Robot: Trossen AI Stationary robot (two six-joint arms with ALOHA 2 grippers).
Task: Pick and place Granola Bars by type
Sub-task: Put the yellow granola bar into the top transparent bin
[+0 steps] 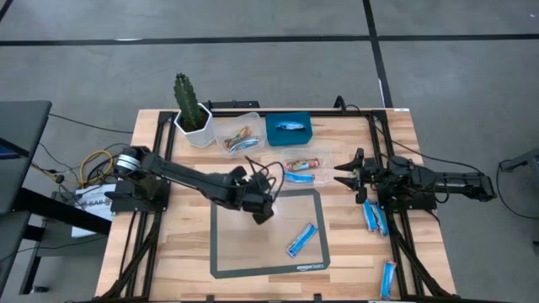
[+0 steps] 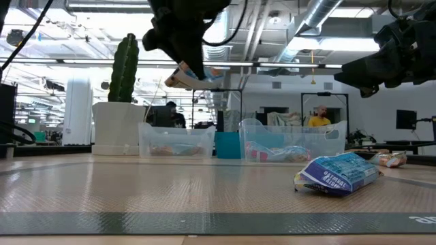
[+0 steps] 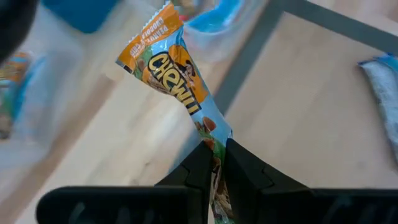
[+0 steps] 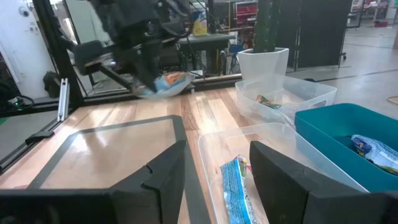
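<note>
My left gripper (image 1: 261,208) hovers over the grey-framed mat (image 1: 221,252), shut on an orange-and-blue granola bar (image 3: 169,65). The low view shows that bar (image 2: 186,76) high above the table, and it also appears in the right wrist view (image 4: 163,85). A blue bar (image 1: 301,240) lies flat on the mat (image 2: 338,173). My right gripper (image 1: 344,174) waits open at the table's right, beside a clear tub (image 4: 214,146) with a blue bar (image 4: 238,182) in it. Other blue bars (image 1: 375,217) lie on the wood to the right of the mat. My left gripper pinches the orange-and-blue bar between its two fingers at one end of the wrapper (image 3: 208,127). The rest of the bar sticks out past the fingertips. It is lifted clear of the mat and tilted, with the fingers coming from above.
Along the far edge stand a cactus in a white pot (image 1: 192,109), a clear tub (image 1: 238,135) with multicoloured bars and a blue bin (image 1: 289,130). A second clear tub (image 1: 303,166) sits before them. Another blue bar (image 1: 387,278) lies near the near-right corner. The black frame (image 1: 160,143) borders the table.
</note>
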